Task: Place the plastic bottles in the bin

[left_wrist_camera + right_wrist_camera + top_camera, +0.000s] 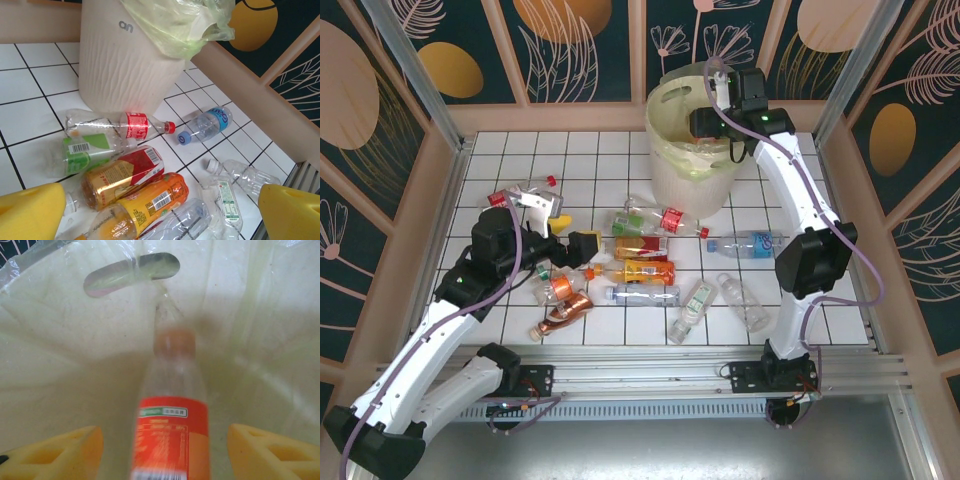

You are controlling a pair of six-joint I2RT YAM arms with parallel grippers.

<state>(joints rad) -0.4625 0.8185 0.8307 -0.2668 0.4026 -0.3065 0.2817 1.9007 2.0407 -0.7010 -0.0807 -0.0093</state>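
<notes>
Clear, red-orange-labelled bottle [172, 405], blurred

I count one bin [685, 170]. Just in front of the bin I make out eight bottles [646, 270] lying flat: one clear with a red label [667, 218], one green-labelled [625, 225], one red-and-gold [640, 246], one orange, one blue-labelled [748, 243], one white-and-green-labelled and two plain clear ones [645, 295] [692, 305] [745, 303]. Left of the bin there is one more clear bottle with a red cap [510, 193]. A little to its right and nearer to me sits a cluster of at least three, one of them copper-coloured [567, 312], though I cannot separate that cluster firmly. Inside the bin's mouth I see one bottle with an orange label [170, 440]. Two arms [460, 300] [800, 210].
</notes>
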